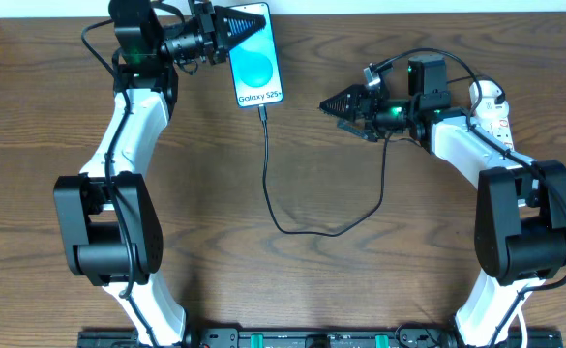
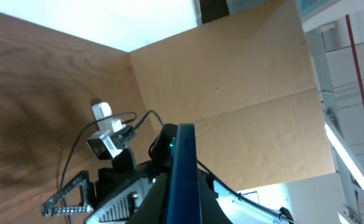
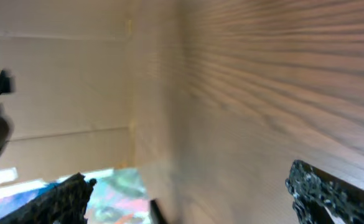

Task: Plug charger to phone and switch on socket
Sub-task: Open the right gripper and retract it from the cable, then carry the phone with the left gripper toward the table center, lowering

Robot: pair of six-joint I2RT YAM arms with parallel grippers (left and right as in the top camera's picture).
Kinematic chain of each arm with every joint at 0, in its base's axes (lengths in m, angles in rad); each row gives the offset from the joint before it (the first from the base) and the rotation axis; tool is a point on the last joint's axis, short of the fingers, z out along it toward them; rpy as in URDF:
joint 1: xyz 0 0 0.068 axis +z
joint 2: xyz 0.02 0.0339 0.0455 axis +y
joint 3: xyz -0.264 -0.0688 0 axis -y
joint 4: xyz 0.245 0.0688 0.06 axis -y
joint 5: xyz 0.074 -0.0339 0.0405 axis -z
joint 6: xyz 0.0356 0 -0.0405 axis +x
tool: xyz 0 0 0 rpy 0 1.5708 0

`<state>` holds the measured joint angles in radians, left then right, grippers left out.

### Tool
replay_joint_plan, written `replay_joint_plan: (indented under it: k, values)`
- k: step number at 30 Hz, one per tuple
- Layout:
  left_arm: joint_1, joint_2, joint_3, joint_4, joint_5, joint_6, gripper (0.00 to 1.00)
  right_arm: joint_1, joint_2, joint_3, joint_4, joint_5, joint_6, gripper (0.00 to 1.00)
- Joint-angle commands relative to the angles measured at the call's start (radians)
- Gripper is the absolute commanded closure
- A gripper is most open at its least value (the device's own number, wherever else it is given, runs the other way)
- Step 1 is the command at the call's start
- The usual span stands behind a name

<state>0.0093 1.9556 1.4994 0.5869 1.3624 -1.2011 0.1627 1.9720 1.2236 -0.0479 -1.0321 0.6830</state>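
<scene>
Charger: long thin black cable (image 1: 267,164), its small tip sitting at the lower edge of the slim black-bezelled smartphone with the bright blue screen (image 1: 259,68). Whether the tip is fully seated is too small to tell. From the phone the cable drops away, loops to the right and climbs under the right arm.

Left gripper (image 1: 226,34): clamped narrow on the phone's upper left corner. The left wrist view shows the phone edge-on between the fingers.

Right gripper (image 1: 331,102): spread wide and empty, to the right of the phone.

Small white power strip with red markings (image 1: 492,108): well to the right of the phone, partly hidden by the right arm. Switch position cannot be read.

Risks, as judged:
- Any shift of the phone by the left grip would tug the tip loose or strain the port.
- The right arm, swinging away from the phone toward the strip, could snag the cable loop and drag the plug.
- Wide jaws pressing a small switch may slip off it or shove the light strip across the wooden table (image 1: 360,280).
</scene>
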Motion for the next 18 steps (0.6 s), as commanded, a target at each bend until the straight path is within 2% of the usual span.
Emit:
replay_joint_plan:
  k: [1, 6, 10, 18]
  values:
    - [0.001, -0.027, -0.007, -0.012, 0.012, 0.039, 0.92, 0.002, 0.001, 0.006, -0.055, 0.126, -0.115, 0.01]
    - [0.000, -0.027, -0.007, -0.029, 0.014, 0.059, 0.93, -0.001, -0.013, 0.006, -0.129, 0.237, -0.127, 0.01]
    - [0.000, -0.027, -0.007, -0.098, 0.014, 0.123, 0.93, -0.017, -0.056, 0.006, -0.191, 0.328, -0.128, 0.01]
    - [-0.026, -0.027, -0.007, -0.390, -0.075, 0.325, 0.93, -0.033, -0.232, 0.006, -0.291, 0.563, -0.158, 0.01]
